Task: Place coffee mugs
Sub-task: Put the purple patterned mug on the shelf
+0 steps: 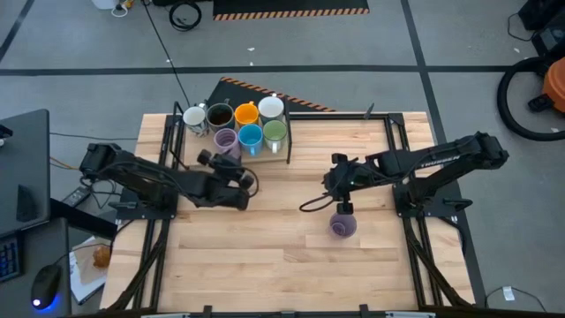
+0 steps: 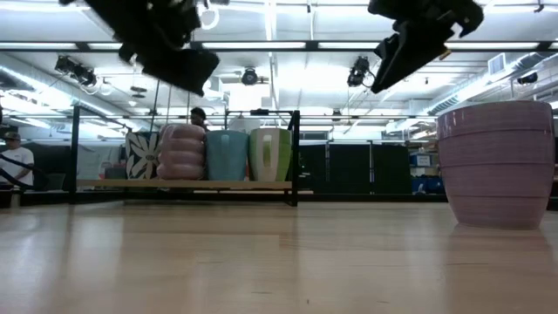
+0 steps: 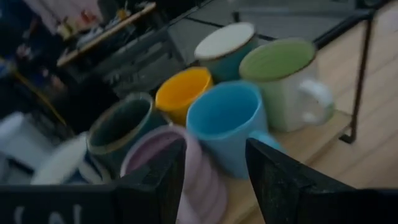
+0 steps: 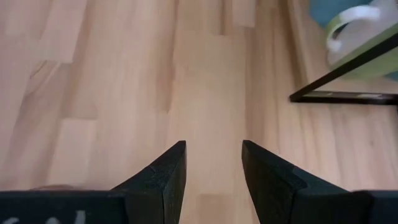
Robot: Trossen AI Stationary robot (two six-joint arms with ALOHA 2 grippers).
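The lavender mug [image 3: 171, 168], rigid, glazed and likely slippery, is best pinched at its rim by the left gripper [image 3: 214, 180], fingers spread, low in the left wrist view.

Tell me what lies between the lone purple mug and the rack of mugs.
Only bare wooden table lies between the purple mug and the rack, as the high view shows; the right gripper hangs above that stretch.

The pale wooden surface [image 1: 265, 256] fills the middle of the floor. A black-framed rack [image 1: 287, 132] stands at its far edge. A striped mat [image 1: 290, 10] lies on the floor well beyond the surface, and an orange vacuum [image 1: 538, 88] sits off its right side. A person [image 2: 16, 166] sits in the room behind.
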